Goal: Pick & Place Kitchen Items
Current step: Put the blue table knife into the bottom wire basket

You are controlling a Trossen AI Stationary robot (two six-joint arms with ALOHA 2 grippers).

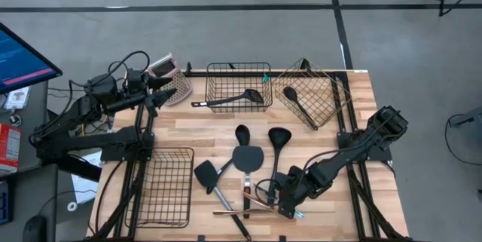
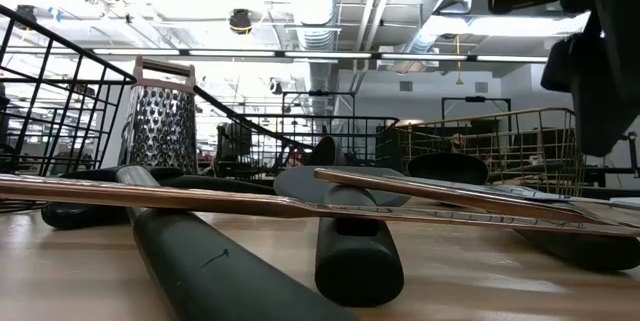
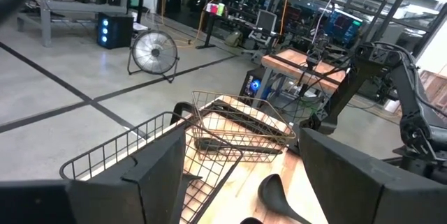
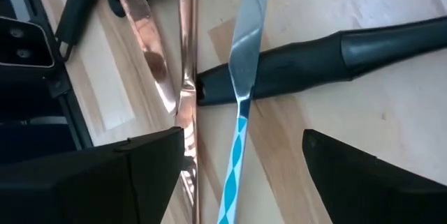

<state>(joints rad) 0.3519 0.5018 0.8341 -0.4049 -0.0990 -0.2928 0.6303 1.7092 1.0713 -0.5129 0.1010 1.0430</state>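
A black ladle, a black spoon (image 1: pixel 242 133) and flat spatulas (image 1: pixel 248 157) lie in a loose heap at the table's near middle. Thin copper tools (image 4: pixel 185 77) and a knife with a silver blade and teal handle (image 4: pixel 236 155) lie crossed over a black handle (image 4: pixel 328 55). My right gripper (image 1: pixel 291 206) hangs open just above the heap, pointing steeply down, its fingers on either side of the teal-handled knife (image 1: pixel 299 214) without touching it. My left gripper (image 1: pixel 158 96) waits open and level at the far left.
A black wire basket (image 1: pixel 239 85) at the far middle holds a black spatula. A gold basket (image 1: pixel 309 95) at the far right holds a black spoon. Another black basket (image 1: pixel 162 187) lies near left. A metal grater (image 2: pixel 160 126) stands beside my left gripper.
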